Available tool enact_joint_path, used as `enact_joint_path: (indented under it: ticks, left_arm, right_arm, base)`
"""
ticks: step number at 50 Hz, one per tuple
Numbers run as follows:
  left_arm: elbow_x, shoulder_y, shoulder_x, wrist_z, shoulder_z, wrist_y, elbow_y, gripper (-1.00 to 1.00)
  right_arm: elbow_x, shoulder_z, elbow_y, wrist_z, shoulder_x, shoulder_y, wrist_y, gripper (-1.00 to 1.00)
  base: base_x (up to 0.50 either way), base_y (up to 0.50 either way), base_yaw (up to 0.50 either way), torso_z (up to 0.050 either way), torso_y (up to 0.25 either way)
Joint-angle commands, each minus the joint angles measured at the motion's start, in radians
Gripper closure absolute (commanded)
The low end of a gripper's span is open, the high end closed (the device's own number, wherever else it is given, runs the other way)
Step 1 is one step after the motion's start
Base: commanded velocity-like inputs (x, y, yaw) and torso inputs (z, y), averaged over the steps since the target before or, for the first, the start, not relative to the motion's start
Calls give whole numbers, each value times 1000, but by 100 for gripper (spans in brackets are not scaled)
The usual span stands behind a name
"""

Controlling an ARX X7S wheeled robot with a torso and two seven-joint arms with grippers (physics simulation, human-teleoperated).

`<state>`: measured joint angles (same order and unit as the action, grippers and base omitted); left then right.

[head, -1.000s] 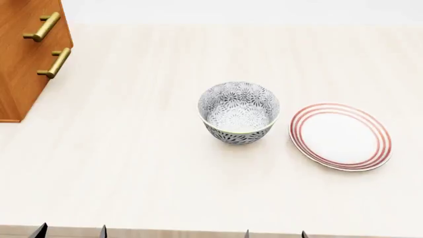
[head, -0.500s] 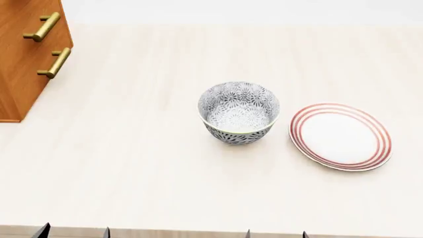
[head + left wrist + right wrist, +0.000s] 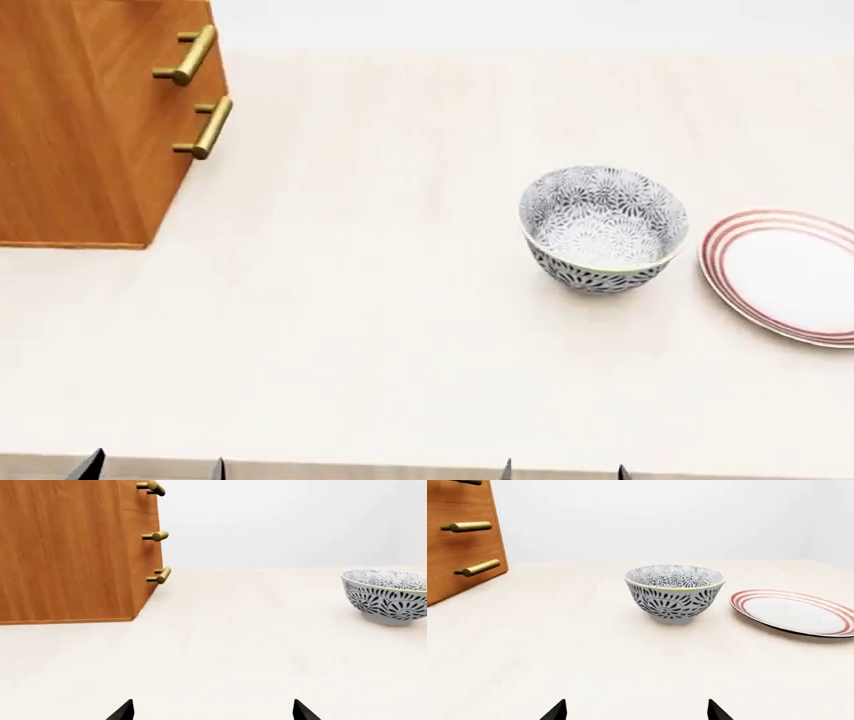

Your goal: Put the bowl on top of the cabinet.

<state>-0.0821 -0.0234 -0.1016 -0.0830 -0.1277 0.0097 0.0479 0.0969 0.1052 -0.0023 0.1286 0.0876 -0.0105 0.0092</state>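
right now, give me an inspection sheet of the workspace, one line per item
surface: pale wood-grain table, bare between the things
bowl: upright on the table, empty, apart from the plate
cabinet: stands on the table at the robot's left, brass handles facing the bowl's side; its top is out of view
clutter: red-ringed plate flat beside the bowl, on its right
left pincer: open, holding nothing, only its fingertips show
right pincer: open, holding nothing, facing the bowl
cables: nothing seen
surroundings: plain white backdrop

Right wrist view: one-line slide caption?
Patterned bowl upright on the table, red-ringed plate beside it, cabinet at frame edge; open right tool empty.
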Motion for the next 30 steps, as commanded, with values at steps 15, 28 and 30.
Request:
enact_joint_path:
  ticks: [15, 28, 30]
  left_arm:
    - [-24, -36, -29, -28, -28, 27, 59, -100]
    - [55, -151, -38, -97, -68, 13, 246, -100]
    - [72, -176, -39, -112, -72, 23, 280, -100]
  right_arm:
    - [31, 26, -35, 44, 21, 12, 12, -100]
    - [-2, 15, -293, 151, 29, 203, -57, -100]
    - [-8, 17, -320, 157, 32, 234, -85, -100]
  base:
    - [0, 300, 0, 0, 0]
    - [0, 0, 0, 0, 0]
    - [0, 0, 0, 0, 0]
